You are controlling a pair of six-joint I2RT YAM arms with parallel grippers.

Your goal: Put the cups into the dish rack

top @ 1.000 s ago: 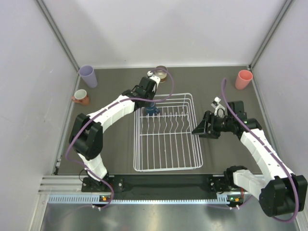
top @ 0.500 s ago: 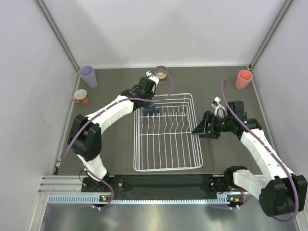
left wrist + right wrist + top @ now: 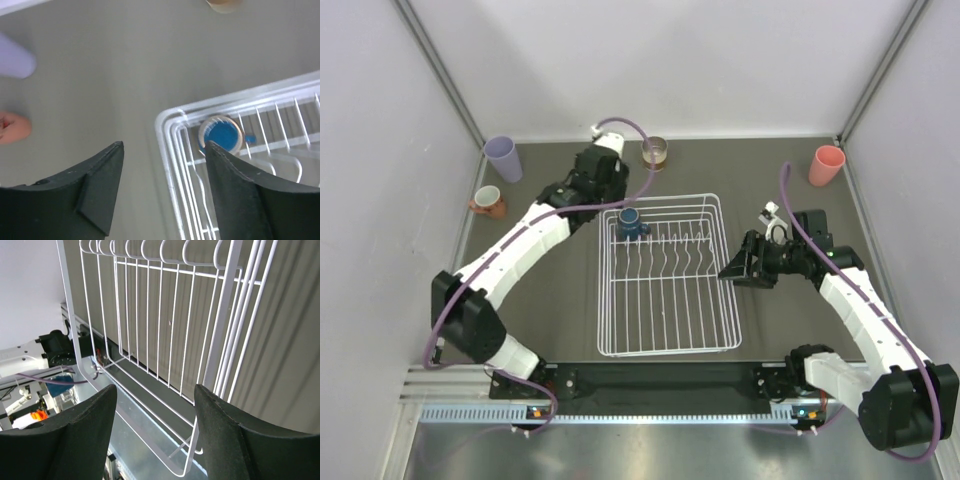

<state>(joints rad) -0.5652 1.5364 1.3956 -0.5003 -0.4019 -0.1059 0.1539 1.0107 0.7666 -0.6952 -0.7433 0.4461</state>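
The white wire dish rack lies mid-table. A dark blue mug stands upside down in its far-left corner, touched by nothing. My left gripper hovers open and empty above that corner, with the blue mug just past its right finger. My right gripper is open and empty at the rack's right side; rack wires fill its wrist view. On the table stand the lavender tumbler, terracotta mug, shiny brownish cup and pink tumbler.
Grey walls enclose the table on three sides. The arm bases and a metal rail run along the near edge. A row of upright tines crosses the rack's middle. In the left wrist view the lavender tumbler and terracotta mug sit at the left edge.
My left gripper has opened and let go of the dark blue mug, which stays in the rack's far-left corner. It has pulled up. The right arm is still.
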